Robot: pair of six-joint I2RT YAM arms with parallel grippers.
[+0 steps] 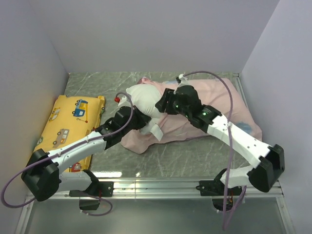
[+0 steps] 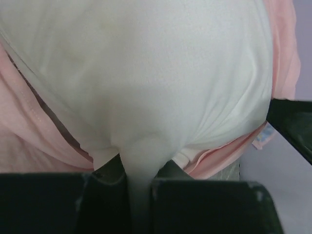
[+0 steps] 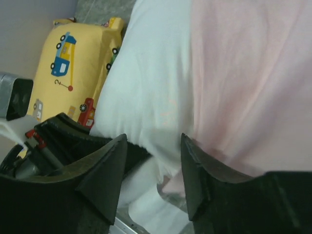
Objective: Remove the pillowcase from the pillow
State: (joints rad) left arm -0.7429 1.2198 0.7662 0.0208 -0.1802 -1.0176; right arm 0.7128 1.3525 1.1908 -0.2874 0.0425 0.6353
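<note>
L gripper [image 2: 140, 171] has its jaws almost together, pinching a fold of the white pillow [image 1: 141, 97] near the centre of the table [image 1: 185, 156]. The pillow sticks out of the pink pillowcase [image 1: 219, 102] at 9 o'clock, the rest of the cloth lying toward 3 o'clock. R gripper [image 3: 153, 141] has jaws spread at the pillow/pillowcase border, w/ nothing clamped; the yellow cushion [image 1: 68, 122] lies at 9 o'clock.

We saw a yellow cushion [image 1: 68, 124] printed with cartoon vehicles lying at the left of the grey marbled tabletop [image 1: 195, 156].
</note>
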